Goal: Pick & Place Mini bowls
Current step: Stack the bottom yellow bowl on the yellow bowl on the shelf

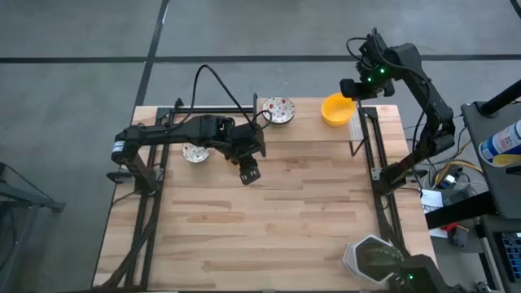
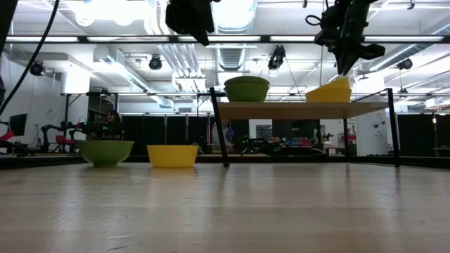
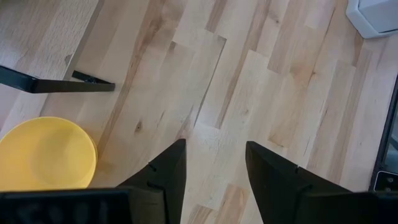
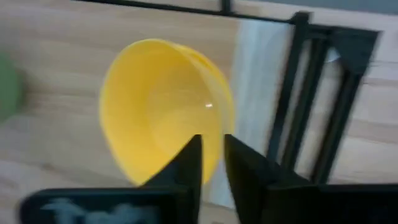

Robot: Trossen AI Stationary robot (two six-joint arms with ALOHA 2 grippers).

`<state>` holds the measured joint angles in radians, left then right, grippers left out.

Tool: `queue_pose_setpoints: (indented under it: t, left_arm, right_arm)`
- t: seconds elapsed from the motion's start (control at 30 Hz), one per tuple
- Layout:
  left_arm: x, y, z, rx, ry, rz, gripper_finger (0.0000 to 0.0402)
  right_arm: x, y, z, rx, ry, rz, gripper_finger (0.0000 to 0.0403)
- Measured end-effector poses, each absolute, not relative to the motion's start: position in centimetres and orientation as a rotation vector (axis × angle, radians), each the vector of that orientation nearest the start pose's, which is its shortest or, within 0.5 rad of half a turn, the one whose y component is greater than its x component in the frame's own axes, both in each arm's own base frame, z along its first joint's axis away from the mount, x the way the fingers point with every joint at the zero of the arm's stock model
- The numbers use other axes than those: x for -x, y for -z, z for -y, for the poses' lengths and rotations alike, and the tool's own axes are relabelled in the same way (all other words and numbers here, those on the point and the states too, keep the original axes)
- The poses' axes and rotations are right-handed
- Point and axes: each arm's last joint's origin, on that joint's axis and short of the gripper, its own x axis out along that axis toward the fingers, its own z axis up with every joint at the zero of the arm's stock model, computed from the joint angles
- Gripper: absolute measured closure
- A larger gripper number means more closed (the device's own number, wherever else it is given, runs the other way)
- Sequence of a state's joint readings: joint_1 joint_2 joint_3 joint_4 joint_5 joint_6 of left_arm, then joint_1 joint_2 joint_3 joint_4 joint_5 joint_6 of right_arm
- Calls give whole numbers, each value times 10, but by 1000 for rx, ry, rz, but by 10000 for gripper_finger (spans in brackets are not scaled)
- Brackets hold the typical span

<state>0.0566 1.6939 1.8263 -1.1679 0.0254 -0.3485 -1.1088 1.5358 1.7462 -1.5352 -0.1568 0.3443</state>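
From above, we see the right gripper (image 1: 356,88) at the far right corner of the wooden table (image 1: 269,220), its narrow jaws pinching the rim of a yellow bowl (image 1: 335,109). The left gripper (image 1: 250,172) hangs over the table's left half with its fingers spread and nothing between them. A speckled bowl (image 1: 279,110) sits at the far edge near the middle, and a second speckled bowl (image 1: 195,152) shows partly under the left arm. A grey hexagonal pot (image 1: 370,256) stands at the near right corner.

At table height, we find the yellow bowl (image 2: 330,92) tilted and resting on a shelf-like board, gripped by the right gripper (image 2: 349,62) reaching down from above. Another yellow bowl (image 2: 172,155) rests on the table, and just beside it stands a bowl that looks green (image 2: 105,152). One more green-looking bowl (image 2: 247,89) sits on the same board.

Through the left wrist camera, we look past the parted, empty fingers (image 3: 163,175) onto bare planks, with a yellow bowl (image 3: 45,154) to one side and the pot's corner (image 3: 373,15) farther off.

Through the right wrist camera, we see the fingers (image 4: 186,163) set close together across the rim of the yellow bowl (image 4: 158,109), which is tipped on its side toward us, beside a black frame (image 4: 305,93).
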Motion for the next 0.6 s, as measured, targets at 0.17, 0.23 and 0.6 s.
queue_pose_setpoints:
  t: [0.17,0.23,0.6]
  left_arm:
    - [-336,-374,-18,359,-209,-1020,245]
    - [-336,-374,-18,359,-208,-1020,245]
    - [-336,-374,-18,359,-208,-1020,245]
  right_arm:
    - [-122,-382,233,-1147,989,-966,392]
    - [-123,-379,234,-1159,994,-972,394]
    - [-122,-356,237,-1192,1034,-1055,394]
